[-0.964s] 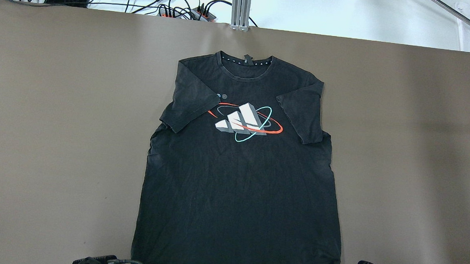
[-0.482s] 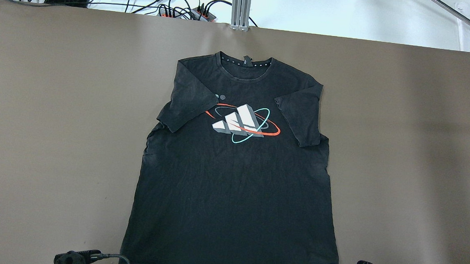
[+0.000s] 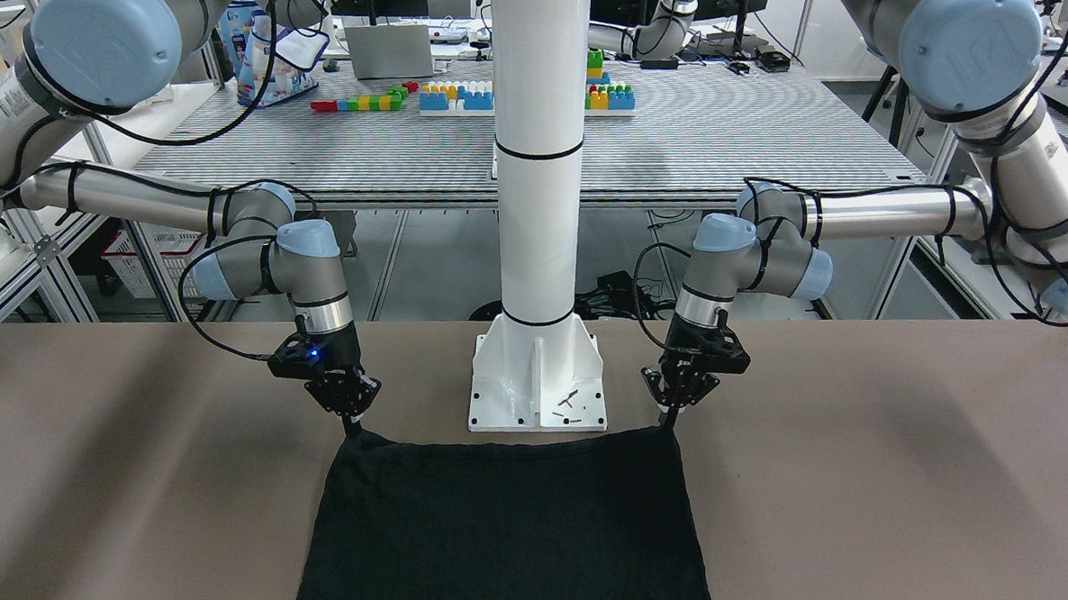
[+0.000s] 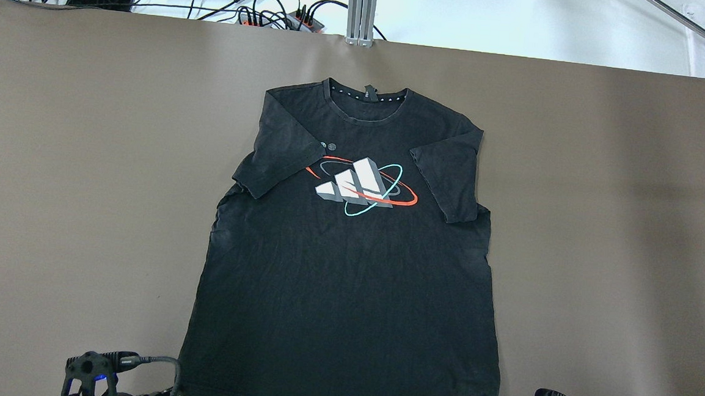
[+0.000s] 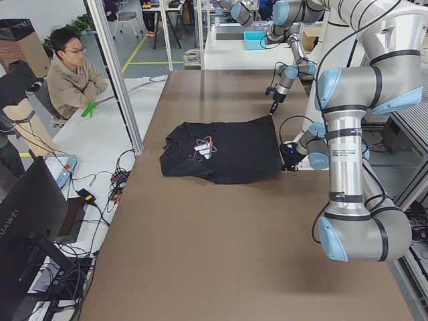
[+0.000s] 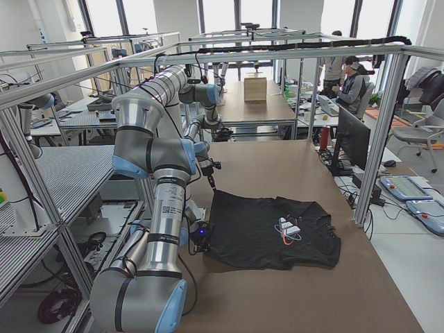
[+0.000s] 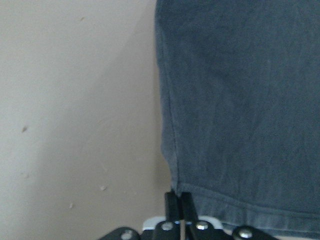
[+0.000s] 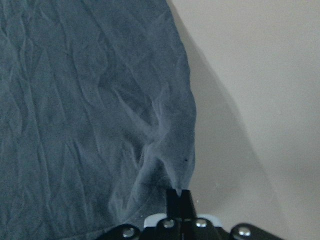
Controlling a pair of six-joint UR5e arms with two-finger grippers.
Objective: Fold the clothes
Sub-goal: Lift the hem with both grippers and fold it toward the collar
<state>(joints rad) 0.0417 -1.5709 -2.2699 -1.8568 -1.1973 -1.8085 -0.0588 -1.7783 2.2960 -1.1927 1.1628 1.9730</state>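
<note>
Black T-shirt [image 4: 347,283] shifted leftward; left hand [image 3: 670,414] pulled its hem outward

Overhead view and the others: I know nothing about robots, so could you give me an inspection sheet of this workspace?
Surface: brown table, matte covering.
Job's things: black T-shirt, flat, print up, sleeves folded inward.
Clutter: white pole base near the hem, with small dark bits on it.
Grippers: left gripper and right gripper each shut on a hem corner.
Cables: power strips and leads beyond the far edge.
Surroundings: seated person; toy bricks on a table behind.
</note>
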